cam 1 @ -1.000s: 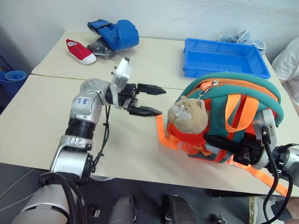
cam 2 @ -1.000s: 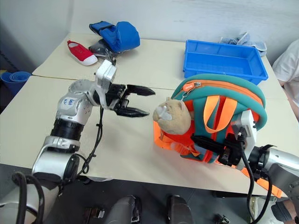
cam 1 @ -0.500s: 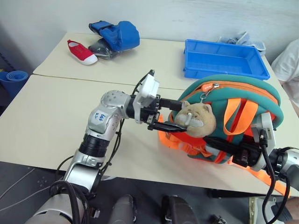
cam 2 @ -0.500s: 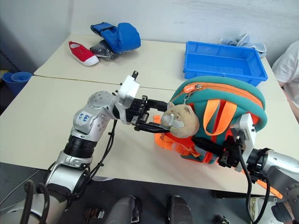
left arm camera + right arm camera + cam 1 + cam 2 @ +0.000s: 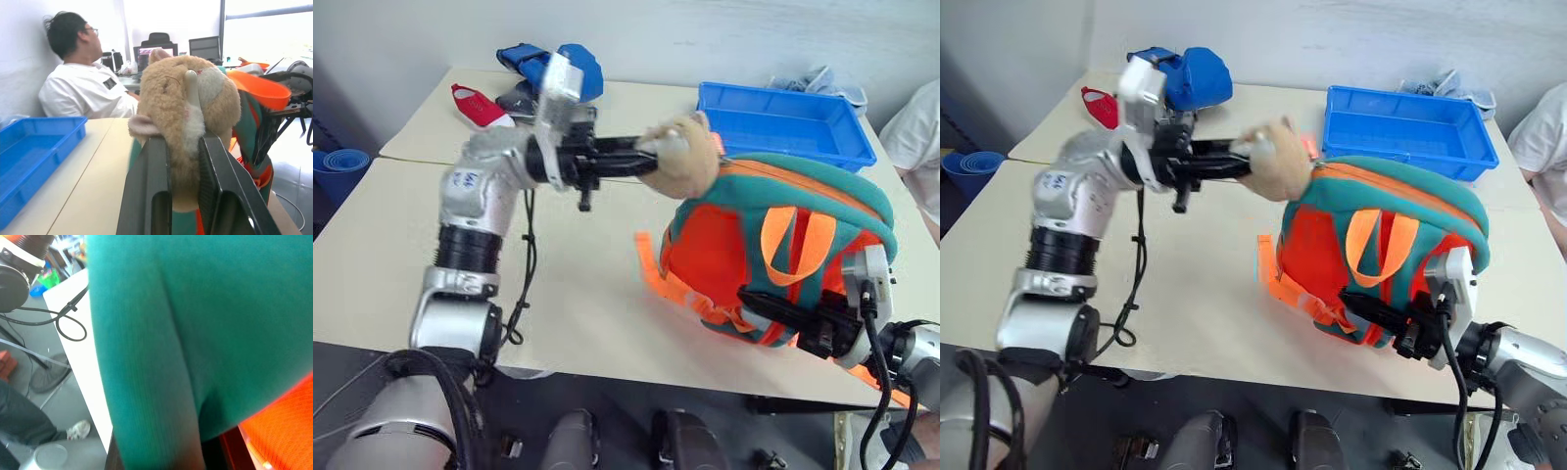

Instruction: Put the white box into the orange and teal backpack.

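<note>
The left gripper (image 5: 646, 157), upper centre of the head view, is clamped on the beige plush animal (image 5: 687, 155); the left wrist view shows both fingers (image 5: 149, 188) pressed against its sides. The orange and teal backpack (image 5: 773, 245) stands on the bench (image 5: 391, 264) at centre right, the plush raised above its top left edge. The right gripper (image 5: 773, 311), lower right, is closed on the backpack's lower front among the orange straps (image 5: 680, 292). A blue tray (image 5: 783, 122) sits at upper right; a red shoe (image 5: 475, 106) and a blue fabric bundle (image 5: 570, 67) lie upper left. A person (image 5: 85, 81) in white sits beyond the bench. The white box cannot be located.
</note>
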Controlling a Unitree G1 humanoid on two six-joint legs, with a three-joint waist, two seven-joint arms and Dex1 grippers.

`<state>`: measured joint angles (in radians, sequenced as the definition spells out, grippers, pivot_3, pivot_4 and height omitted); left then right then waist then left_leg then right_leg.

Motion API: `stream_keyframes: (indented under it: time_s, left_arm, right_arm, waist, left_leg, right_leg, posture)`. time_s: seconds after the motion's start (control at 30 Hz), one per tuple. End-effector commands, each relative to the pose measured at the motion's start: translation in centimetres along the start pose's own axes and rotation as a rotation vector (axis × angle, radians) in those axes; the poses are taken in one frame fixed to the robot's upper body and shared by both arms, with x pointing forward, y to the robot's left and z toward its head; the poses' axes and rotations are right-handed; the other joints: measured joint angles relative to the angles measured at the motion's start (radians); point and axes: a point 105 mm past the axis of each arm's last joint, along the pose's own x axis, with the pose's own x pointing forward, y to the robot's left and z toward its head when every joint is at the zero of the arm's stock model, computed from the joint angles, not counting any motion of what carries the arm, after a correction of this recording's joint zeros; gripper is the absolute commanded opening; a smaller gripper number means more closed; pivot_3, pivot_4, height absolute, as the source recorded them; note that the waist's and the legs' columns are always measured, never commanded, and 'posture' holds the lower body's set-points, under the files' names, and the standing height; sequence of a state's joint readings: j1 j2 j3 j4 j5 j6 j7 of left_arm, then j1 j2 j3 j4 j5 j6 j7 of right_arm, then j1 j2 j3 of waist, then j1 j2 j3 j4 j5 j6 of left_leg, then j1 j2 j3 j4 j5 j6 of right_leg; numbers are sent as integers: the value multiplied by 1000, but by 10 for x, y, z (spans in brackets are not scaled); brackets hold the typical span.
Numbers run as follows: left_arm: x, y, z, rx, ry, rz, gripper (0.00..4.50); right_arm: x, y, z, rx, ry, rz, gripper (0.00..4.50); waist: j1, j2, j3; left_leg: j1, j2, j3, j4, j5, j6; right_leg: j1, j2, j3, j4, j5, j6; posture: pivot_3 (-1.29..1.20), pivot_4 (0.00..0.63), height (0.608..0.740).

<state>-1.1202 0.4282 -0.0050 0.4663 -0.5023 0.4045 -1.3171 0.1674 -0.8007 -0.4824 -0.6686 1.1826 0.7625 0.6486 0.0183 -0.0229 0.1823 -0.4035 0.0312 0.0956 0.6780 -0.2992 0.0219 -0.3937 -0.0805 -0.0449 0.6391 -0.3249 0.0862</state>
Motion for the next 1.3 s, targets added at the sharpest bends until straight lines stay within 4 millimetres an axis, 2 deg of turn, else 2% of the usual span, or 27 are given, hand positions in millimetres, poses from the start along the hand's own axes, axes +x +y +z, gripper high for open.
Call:
stream_keyframes:
  time_s: [0.03,0.17,0.27,0.4,0.5,0.63,0.73,0.8,0.9,1.0,1.07,1.13,1.2,1.3]
  left_arm:
    - [-23,20,-20,-70,77,130,316]
    - [-36,26,-70,-170,251,186,316]
    - [-42,12,-125,-244,394,172,316]
    - [-35,-8,-155,-282,370,122,316]
    - [-34,-19,-163,-262,364,91,316]
    - [-46,-29,-158,-251,317,90,316]
    - [-67,-22,-150,-243,312,199,1292]
    - [-80,-26,-148,-229,342,219,1924]
    - [-115,-43,-146,-192,412,248,2889]
    - [-151,-73,-140,-236,448,248,3841]
    - [-167,-87,-141,-193,477,285,4425]
    - [-179,-99,-142,-161,481,359,4455]
    - [-188,-107,-144,-131,504,423,4455]
    - [-192,-113,-148,-112,517,500,4455]
  right_arm:
    - [-5,3,8,-20,-42,-12,0]
    - [-6,2,8,-8,-68,-35,0]
    - [-8,1,6,3,-90,-56,0]
    - [-7,-7,11,-29,-158,-125,0]
    - [-6,-9,12,-49,-189,-150,0]
    - [-4,-15,9,-98,-215,-184,0]
    - [-2,-11,-2,-214,-122,-154,1002]
    - [-7,-12,-5,-277,-106,-169,1663]
    - [-30,-9,-15,-291,-16,-183,2725]
    - [-48,-2,-21,-306,77,-161,3762]
    - [-63,-5,-26,-346,144,-182,4402]
    - [-85,-14,-38,-415,254,-198,4488]
    - [-105,-32,-40,-459,276,-271,4488]
    - [-110,-46,-46,-518,315,-244,4488]
  waist:
    - [2,0,0]
    - [3,0,0]
    - [3,0,0]
    - [2,0,0]
    - [2,0,0]
    - [-6,0,0]
    - [-13,0,0]
    - [-20,0,0]
    - [-22,1,0]
    - [-23,1,0]
    - [-22,1,0]
    - [-19,1,-1]
    - [-17,1,-1]
    - [-19,1,-1]
  left_leg:
    - [0,0,0,1,0,0]
    - [-1,0,0,1,0,0]
    - [-1,0,0,1,-1,1]
    - [-1,1,0,1,-1,2]
    - [-1,1,0,1,-1,2]
    - [0,1,0,1,-1,1]
    - [0,1,0,1,-1,1]
    - [0,1,0,1,-2,3]
    - [1,1,0,-1,-2,3]
    - [1,1,0,-5,-1,0]
    - [2,2,0,-6,-1,-1]
    - [6,-1,0,-10,-3,4]
    - [13,-2,0,-14,-4,4]
    - [18,-2,-2,-17,-7,0]
  right_leg:
    - [0,0,0,0,0,0]
    - [0,1,-1,0,0,0]
    - [0,1,-1,-1,0,0]
    - [0,-1,0,0,0,0]
    - [-1,-1,1,1,0,0]
    - [-1,-2,1,1,0,0]
    - [-1,-1,1,2,0,0]
    - [-1,-1,1,3,0,0]
    - [-1,-1,1,3,-1,-1]
    - [-1,-1,1,2,-1,-2]
    - [-1,-2,1,0,-1,-2]
    - [1,-7,1,-4,-2,-3]
    - [8,-10,0,-7,-2,-4]
    - [15,-13,-4,-12,-2,-4]
  posture:
    - [0,150,740]
    - [0,150,740]
    - [0,150,740]
    - [0,150,740]
    - [0,150,740]
    - [0,150,740]
    - [0,150,740]
    - [0,150,740]
    - [0,150,740]
    - [0,150,740]
    - [0,150,740]
    - [0,150,740]
    - [0,150,740]
    - [0,150,740]
